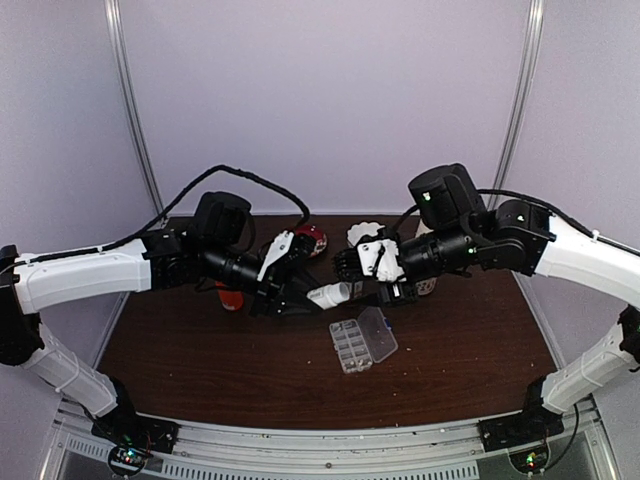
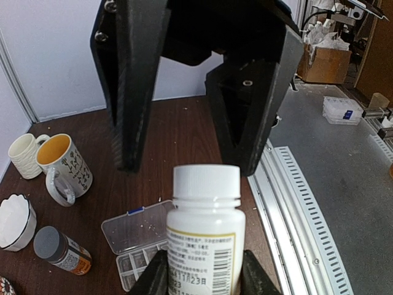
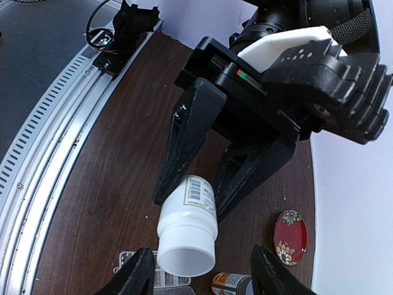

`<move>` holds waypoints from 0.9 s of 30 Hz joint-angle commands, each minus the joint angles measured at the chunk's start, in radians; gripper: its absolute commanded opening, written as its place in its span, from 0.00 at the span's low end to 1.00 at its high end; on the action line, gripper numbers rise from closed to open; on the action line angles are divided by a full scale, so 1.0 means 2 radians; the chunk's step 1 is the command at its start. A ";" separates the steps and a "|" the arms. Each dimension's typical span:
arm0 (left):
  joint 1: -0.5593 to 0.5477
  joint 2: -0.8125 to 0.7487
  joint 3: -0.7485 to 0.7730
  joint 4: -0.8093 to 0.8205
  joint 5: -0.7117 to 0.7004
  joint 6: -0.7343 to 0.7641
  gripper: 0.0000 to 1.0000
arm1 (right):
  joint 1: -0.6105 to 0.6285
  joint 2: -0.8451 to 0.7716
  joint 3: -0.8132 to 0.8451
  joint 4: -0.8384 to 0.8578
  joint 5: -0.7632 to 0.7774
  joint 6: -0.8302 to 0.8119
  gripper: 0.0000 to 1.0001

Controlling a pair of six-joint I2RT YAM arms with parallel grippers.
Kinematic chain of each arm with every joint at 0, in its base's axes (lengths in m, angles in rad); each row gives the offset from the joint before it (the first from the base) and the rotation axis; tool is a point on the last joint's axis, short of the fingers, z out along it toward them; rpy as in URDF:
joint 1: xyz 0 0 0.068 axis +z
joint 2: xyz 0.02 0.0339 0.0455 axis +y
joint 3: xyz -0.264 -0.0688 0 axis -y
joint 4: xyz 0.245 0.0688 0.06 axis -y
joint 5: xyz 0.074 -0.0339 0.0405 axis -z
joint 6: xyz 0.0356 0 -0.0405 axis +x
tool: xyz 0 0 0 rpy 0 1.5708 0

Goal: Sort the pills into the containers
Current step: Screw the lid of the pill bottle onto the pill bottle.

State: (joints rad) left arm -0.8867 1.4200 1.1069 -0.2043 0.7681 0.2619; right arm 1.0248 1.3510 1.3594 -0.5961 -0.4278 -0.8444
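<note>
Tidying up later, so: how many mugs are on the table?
2. A white ribbed mug stands at the back edge of the table; a patterned mug with a yellow inside stands right beside it. More may be hidden.

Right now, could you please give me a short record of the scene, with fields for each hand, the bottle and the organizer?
left hand: shut on the white bottle, held above the table
right hand: open, fingers either side of the cap, not gripping
white bottle: cap on, pointing at the right hand
organizer box: on the table, lid open
other: orange pill bottle standing near the box
</note>
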 commanded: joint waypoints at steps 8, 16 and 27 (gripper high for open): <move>0.003 0.003 0.017 -0.001 0.011 -0.003 0.00 | 0.009 0.013 0.022 -0.015 0.015 -0.013 0.41; 0.003 0.003 0.018 -0.002 0.011 -0.004 0.00 | 0.009 0.017 0.023 -0.012 0.020 -0.011 0.32; 0.003 -0.006 0.017 0.000 -0.028 0.006 0.00 | 0.009 0.029 0.025 0.045 0.030 0.174 0.15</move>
State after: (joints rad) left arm -0.8822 1.4204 1.1076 -0.2283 0.7593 0.2619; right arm 1.0386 1.3903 1.3743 -0.6167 -0.3988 -0.7494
